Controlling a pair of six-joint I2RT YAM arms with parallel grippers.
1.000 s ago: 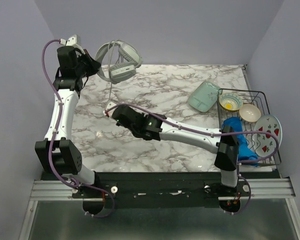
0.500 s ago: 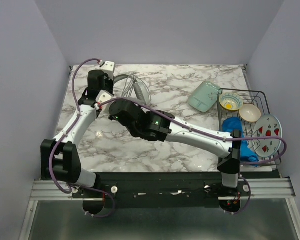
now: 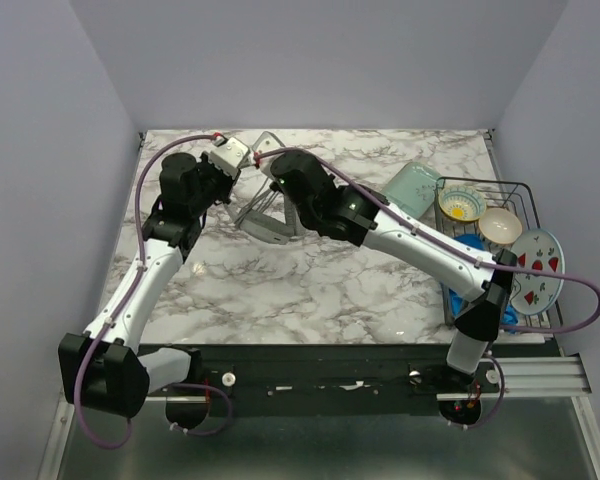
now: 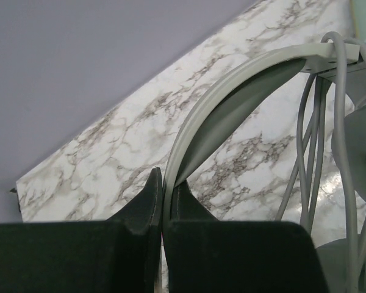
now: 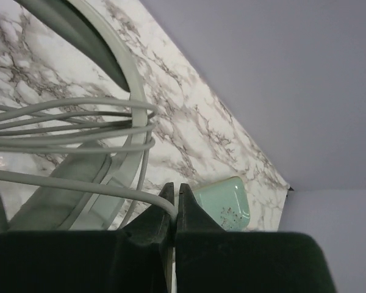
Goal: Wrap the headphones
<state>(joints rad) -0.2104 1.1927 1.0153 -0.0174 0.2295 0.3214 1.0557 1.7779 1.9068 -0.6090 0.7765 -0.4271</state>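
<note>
Both clamped: left claw (image 4: pixel 164 183) grips headphones (image 4: pixel 222 101) headband; right claw (image 5: pixel 175 194) pinches cable (image 5: pixel 79 184).

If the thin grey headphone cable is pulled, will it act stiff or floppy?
Probably floppy: the cable lies in loose, uneven loops across the headband. Being thin and smooth-looking, it may slide through the right end effector. The loops will likely loosen if tension drops.

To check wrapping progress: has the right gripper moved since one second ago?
Yes. The right gripper went farther back and rightward, nearer the green tray.
</note>
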